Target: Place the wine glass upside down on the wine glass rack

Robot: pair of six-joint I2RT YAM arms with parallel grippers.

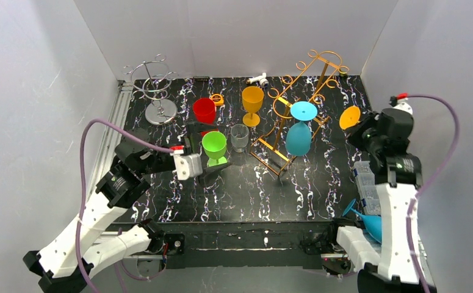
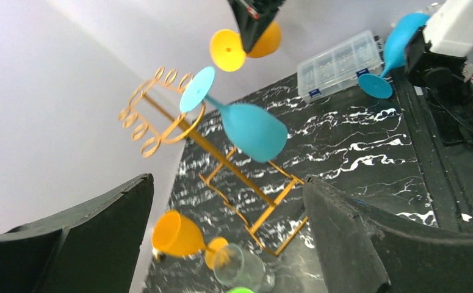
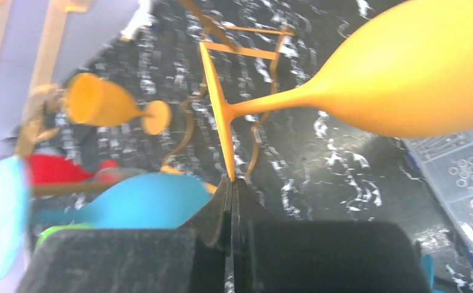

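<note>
An orange wine glass point(image 3: 404, 67) lies sideways in the air, and my right gripper point(image 3: 231, 181) is shut on the rim of its foot point(image 3: 221, 131). From above, that foot point(image 1: 350, 117) shows just right of the gold wine glass rack point(image 1: 301, 97), with the right gripper point(image 1: 359, 129) behind it. A teal glass point(image 1: 299, 133) hangs upside down on the rack. My left gripper point(image 1: 209, 160) is open beside a green glass point(image 1: 214, 145). In the left wrist view the left gripper point(image 2: 227, 182) holds nothing, and only the green rim point(image 2: 240, 290) shows at the bottom edge.
An upright orange glass point(image 1: 252, 102), a clear glass point(image 1: 239, 137) and a red cup point(image 1: 204, 110) stand left of the gold rack. A silver rack point(image 1: 155, 91) is at the back left. A clear parts box point(image 1: 368, 183) and another teal glass point(image 1: 368, 223) lie on the right.
</note>
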